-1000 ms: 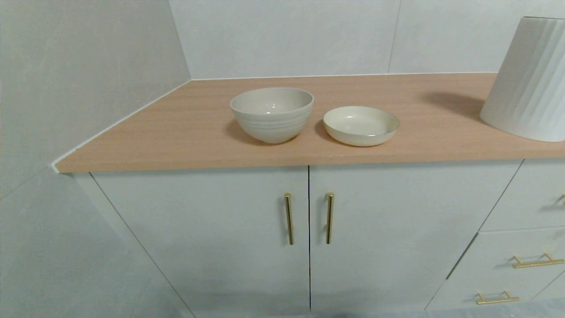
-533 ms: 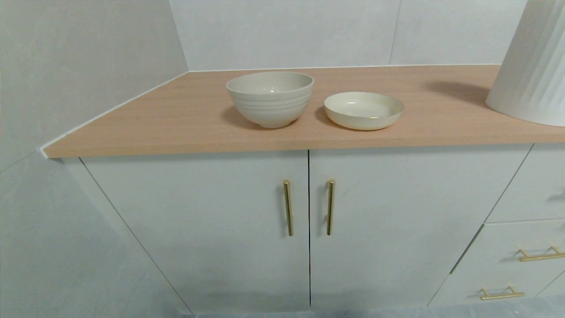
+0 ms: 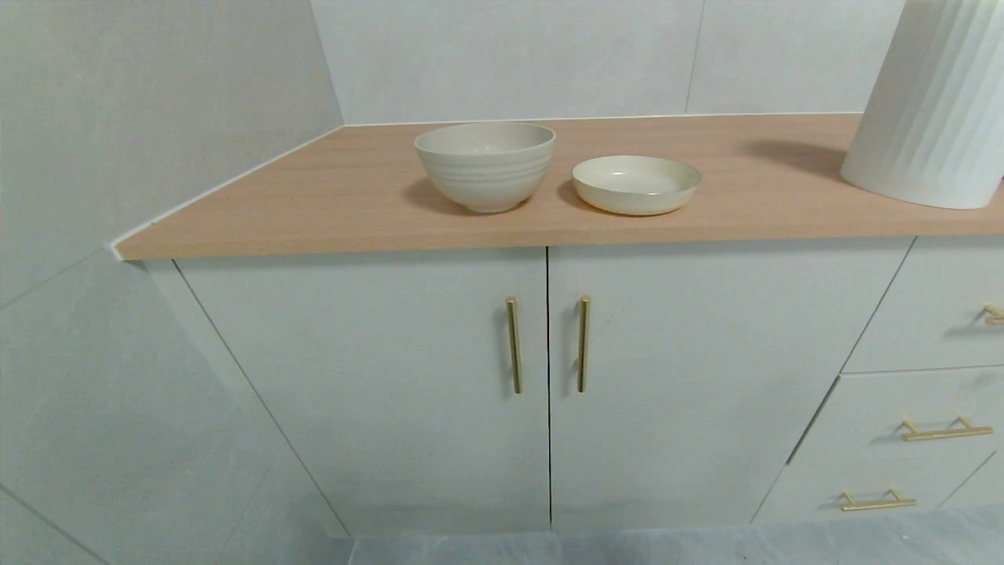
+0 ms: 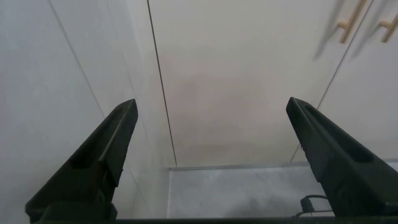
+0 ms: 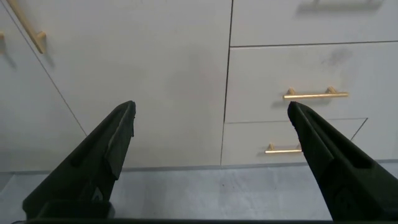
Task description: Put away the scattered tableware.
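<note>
On the wooden surface (image 3: 314, 212), a deep ribbed bowl (image 3: 485, 165) stands just beside a shallow dish (image 3: 636, 184), both probably stiff, slick and breakable, best pinched at the rim; left tool (image 4: 210, 104) and right tool (image 5: 210, 107) gape empty below it.

One bowl (image 3: 485, 165), one dish (image 3: 636, 184), one ribbed container (image 3: 929, 110)
</note>
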Robot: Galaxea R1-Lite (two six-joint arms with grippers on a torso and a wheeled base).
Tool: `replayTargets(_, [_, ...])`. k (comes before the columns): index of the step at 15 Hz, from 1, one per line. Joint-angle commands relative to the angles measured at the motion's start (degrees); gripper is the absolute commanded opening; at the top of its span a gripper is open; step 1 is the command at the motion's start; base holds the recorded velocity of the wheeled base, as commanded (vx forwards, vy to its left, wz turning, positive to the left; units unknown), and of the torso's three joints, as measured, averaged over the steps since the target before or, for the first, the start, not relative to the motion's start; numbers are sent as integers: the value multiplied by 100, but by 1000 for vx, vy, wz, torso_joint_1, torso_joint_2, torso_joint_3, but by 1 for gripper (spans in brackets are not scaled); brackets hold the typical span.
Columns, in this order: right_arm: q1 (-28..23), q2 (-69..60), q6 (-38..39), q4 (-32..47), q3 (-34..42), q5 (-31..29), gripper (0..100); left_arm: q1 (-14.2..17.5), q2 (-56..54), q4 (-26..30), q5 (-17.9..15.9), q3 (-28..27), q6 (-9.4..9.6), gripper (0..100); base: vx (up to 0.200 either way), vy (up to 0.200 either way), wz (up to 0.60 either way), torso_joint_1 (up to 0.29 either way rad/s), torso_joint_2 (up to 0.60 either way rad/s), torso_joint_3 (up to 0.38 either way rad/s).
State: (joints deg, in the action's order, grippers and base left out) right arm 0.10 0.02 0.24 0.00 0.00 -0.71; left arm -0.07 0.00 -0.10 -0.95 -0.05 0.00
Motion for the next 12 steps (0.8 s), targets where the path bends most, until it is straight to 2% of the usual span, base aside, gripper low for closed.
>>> replayTargets(1, [-1, 6, -7, 0, 0, 0, 100, -1, 0, 1, -2, 5, 0, 100, 0, 0, 0, 0, 0, 0])
replayTargets(9, [-1, -2, -68, -105, -88, 150, 100, -1, 0, 1, -2, 5, 0, 100, 0, 0, 0, 0, 0, 0])
replayTargets(10, [17, 129, 178, -149, -633, 580, 100, -1, 0, 1, -2, 5, 0, 100, 0, 0, 0, 0, 0, 0])
replayTargets(12, [17, 674, 195, -132, -650, 1020, 100, -1, 0, 1, -2, 5, 9, 100, 0, 0, 0, 0, 0, 0])
